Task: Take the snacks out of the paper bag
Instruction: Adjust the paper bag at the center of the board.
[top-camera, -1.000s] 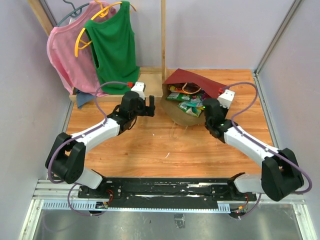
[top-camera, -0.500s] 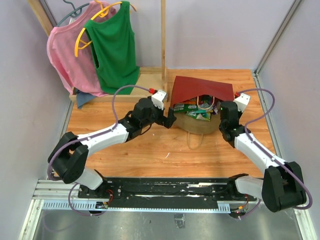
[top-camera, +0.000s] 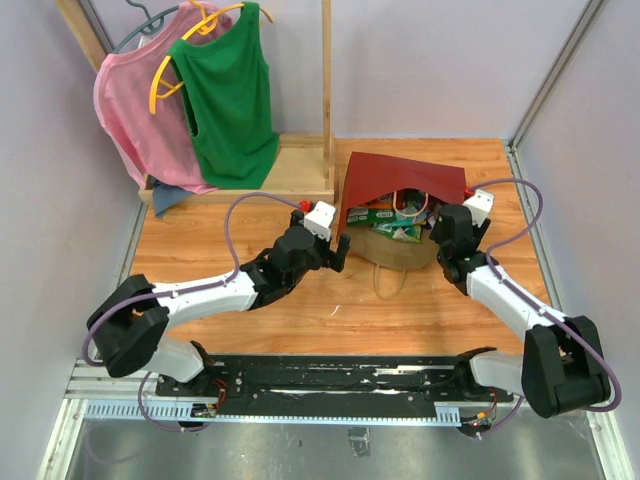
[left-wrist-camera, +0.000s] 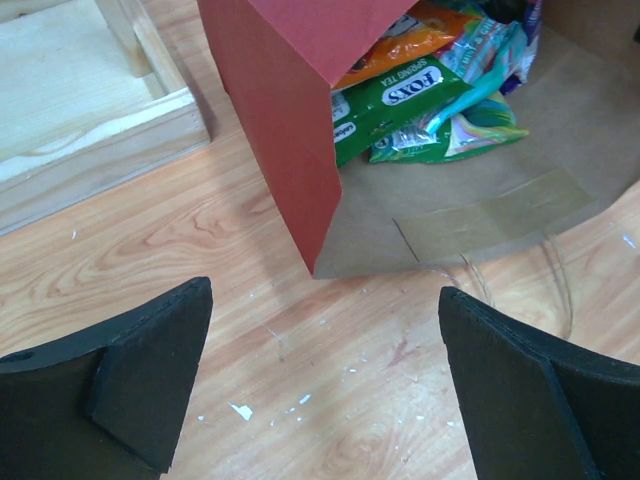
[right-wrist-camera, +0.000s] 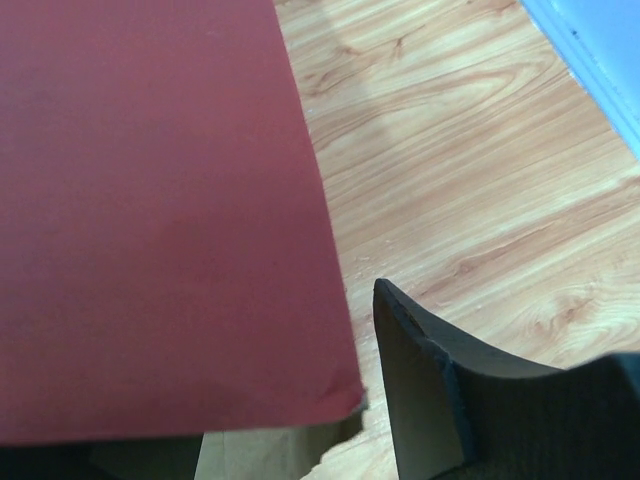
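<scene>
The paper bag (top-camera: 405, 178) lies on its side at the back right, red panel on top, its brown mouth facing the near edge. Snacks (top-camera: 385, 218) lie inside: a green packet (left-wrist-camera: 398, 92) and an orange one (left-wrist-camera: 400, 42) show, with more colours behind. My left gripper (top-camera: 338, 246) hovers wide open just in front of the bag's left corner (left-wrist-camera: 285, 150), holding nothing. My right gripper (top-camera: 438, 224) sits at the bag's right edge. Its one visible finger (right-wrist-camera: 430, 390) stands clear of the red wall (right-wrist-camera: 150, 200); the other is hidden under that wall.
A wooden rack base (top-camera: 290, 168) and post (top-camera: 327, 90) stand just left of the bag, with green (top-camera: 230, 95) and pink (top-camera: 135, 105) tops on hangers. The bag's thin loop handle (top-camera: 388, 280) trails on the table towards the near edge. Walls rise close on the right.
The bag has swung right and settled flat on its side. My right gripper has gone from shut to open, letting go of the bag's wall. My left arm has come in towards the bag's mouth.
</scene>
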